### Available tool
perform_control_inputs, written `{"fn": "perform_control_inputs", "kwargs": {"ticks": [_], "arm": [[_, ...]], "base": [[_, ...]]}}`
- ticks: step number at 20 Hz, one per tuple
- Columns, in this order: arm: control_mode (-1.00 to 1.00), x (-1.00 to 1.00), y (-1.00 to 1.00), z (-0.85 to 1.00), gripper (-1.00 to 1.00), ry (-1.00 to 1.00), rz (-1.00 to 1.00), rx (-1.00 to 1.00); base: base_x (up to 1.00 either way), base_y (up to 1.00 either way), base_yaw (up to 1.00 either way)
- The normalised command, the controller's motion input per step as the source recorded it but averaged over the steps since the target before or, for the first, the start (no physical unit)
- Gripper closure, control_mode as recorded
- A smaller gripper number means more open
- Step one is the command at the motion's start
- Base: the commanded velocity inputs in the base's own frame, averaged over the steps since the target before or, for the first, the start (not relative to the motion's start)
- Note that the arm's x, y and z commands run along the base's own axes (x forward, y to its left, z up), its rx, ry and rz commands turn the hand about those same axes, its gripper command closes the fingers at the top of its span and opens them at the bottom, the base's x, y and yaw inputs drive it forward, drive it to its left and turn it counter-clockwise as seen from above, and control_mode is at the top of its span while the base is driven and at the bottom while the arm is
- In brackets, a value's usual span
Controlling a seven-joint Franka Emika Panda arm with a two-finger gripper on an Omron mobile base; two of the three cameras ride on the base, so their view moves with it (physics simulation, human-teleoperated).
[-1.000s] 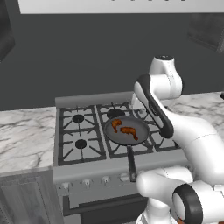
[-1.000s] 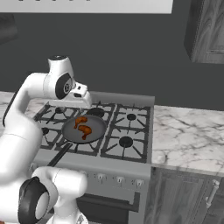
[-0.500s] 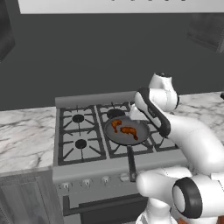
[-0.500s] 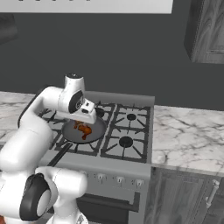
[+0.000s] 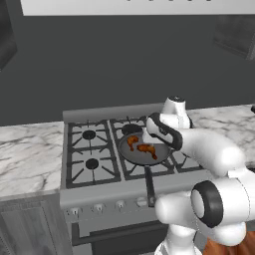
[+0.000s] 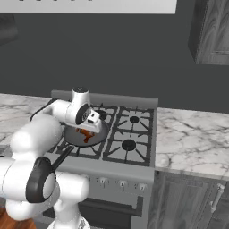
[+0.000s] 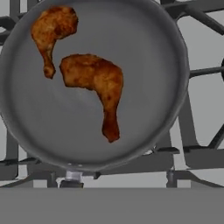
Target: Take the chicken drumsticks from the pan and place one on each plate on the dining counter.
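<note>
Two reddish-brown chicken drumsticks lie in the round dark pan on the stove's front middle burner. The larger drumstick rests near the pan's centre and the smaller drumstick lies beside it, near the rim. From the base they show as the drumsticks in the pan, whose black handle points toward me. My gripper hangs open just above the pan with nothing in it, and the hand partly covers the pan. The plates and the dining counter are out of view.
The pan sits on a grey gas stove with black grates and a row of front knobs. Marble counters flank it on the left and on the right. A dark wall rises behind, and a wooden cabinet hangs at the upper right.
My hand has swung down and forward until it hangs close over the pan. The drumsticks and the pan have not moved, and the jaws stay open.
</note>
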Motion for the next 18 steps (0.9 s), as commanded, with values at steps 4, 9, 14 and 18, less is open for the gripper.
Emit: {"fn": "perform_control_inputs", "kwargs": {"ticks": [4, 9, 14, 18], "arm": [[-1.00, 0.48, 0.01, -0.29, -1.00, 0.07, -0.01, 0.00], [-1.00, 0.31, 0.07, -0.31, -1.00, 0.03, 0.00, -0.03], [-1.00, 0.14, 0.02, -0.22, -1.00, 0.00, 0.00, -0.05], [-1.00, 0.03, 0.01, -0.25, -1.00, 0.06, 0.00, -0.06]], "base": [[0.00, 0.00, 0.00], [0.00, 0.00, 0.00], [0.00, 0.00, 0.00], [0.00, 0.00, 0.00]]}}
